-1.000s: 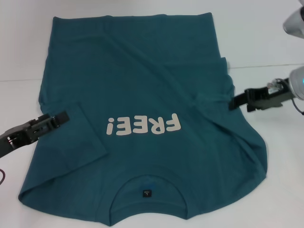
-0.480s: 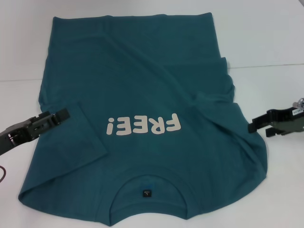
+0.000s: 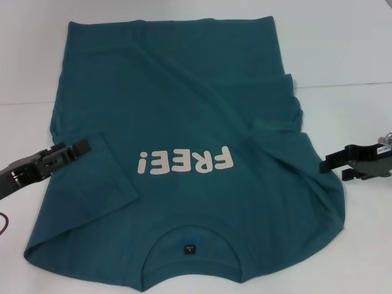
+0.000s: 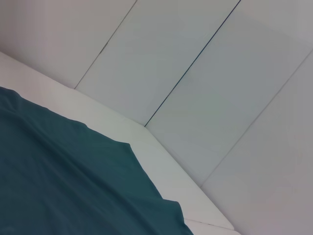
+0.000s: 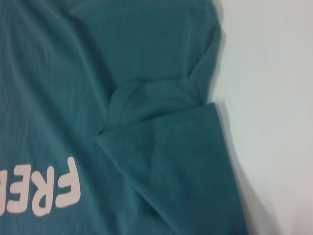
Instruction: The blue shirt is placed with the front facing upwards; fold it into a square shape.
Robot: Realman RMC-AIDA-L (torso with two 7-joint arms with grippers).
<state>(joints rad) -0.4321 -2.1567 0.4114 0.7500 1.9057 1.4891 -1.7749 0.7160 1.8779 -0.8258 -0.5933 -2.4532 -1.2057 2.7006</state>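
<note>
1. Across the white table (image 3: pixel 343 55) lies the blue shirt (image 3: pixel 184 110), "FREE!" lettering (image 3: pixel 185 163) upward, collar nearest us.
2. Our left gripper (image 3: pixel 78 147) and right gripper (image 3: pixel 326 164) flank it, empty; the right is partly open, the left's finger spread we cannot tell.
3. Soft, limp, light cloth: we judge sleeve edges best for pinching.

Teal blue shirt (image 3: pixel 184 110); off-white lettering (image 3: pixel 185 163)
</note>
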